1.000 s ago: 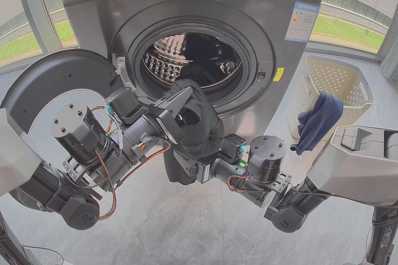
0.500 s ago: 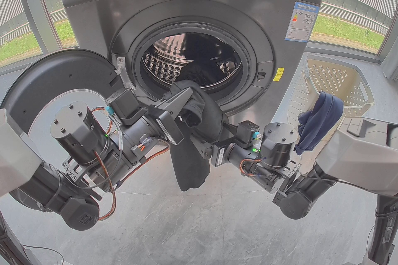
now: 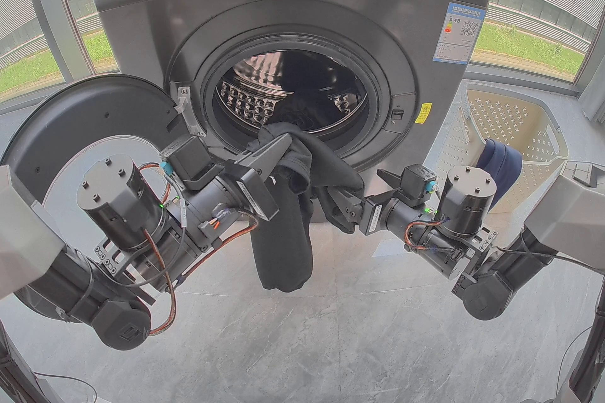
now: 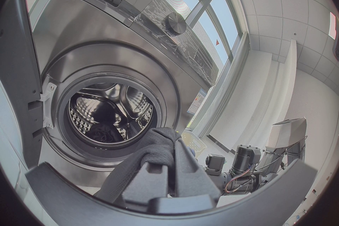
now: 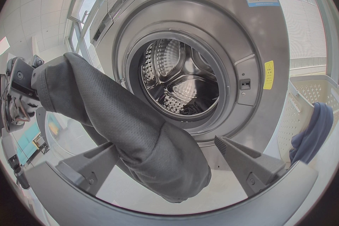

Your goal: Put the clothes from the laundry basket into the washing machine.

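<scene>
Looks about halfway: a dark item (image 3: 309,108) is already in the washing machine (image 3: 403,64), the left end effector (image 3: 277,149) is clamped on a dark grey garment (image 3: 280,247) at the door opening, the right end effector (image 5: 162,145) gapes wide around it, and a navy piece (image 3: 504,162) hangs on the laundry basket (image 3: 535,121) rim.

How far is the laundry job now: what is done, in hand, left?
Done: one dark item lies in the washing machine drum. In hand: the left gripper holds a grey garment before the opening, the open right gripper beside it. Left: a navy garment hangs over the laundry basket rim.
</scene>
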### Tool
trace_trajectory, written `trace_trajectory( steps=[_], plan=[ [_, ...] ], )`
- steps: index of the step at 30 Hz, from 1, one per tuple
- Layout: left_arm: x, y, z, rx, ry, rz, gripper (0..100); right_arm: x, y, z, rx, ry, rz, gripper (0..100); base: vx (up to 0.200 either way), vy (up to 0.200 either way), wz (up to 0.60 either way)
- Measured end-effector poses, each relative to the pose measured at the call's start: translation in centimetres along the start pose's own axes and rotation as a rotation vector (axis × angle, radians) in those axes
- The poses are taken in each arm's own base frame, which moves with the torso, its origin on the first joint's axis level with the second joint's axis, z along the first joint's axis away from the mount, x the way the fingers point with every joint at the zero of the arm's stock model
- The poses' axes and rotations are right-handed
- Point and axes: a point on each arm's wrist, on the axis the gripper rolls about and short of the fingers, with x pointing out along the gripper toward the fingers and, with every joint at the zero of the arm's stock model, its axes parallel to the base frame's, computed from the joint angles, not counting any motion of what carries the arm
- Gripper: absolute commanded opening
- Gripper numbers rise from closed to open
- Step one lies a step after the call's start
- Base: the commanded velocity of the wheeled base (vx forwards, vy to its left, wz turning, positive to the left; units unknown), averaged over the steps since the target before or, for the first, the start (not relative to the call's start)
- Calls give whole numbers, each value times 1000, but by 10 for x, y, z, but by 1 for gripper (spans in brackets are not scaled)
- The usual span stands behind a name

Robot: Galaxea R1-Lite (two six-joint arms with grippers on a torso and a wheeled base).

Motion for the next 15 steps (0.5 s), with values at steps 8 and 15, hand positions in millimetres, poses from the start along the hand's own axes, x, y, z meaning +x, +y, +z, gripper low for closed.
trace_trajectory(
  steps=[8,15],
  plan=[
    [0,-2,1,-1,-3,-7,0,7,-3,-2,-5,-9,-7,100,0,0,0],
    [0,-1,2,2,-7,-3,0,10,-11,-14,-6,17,-29,100,0,0,0]
  ],
)
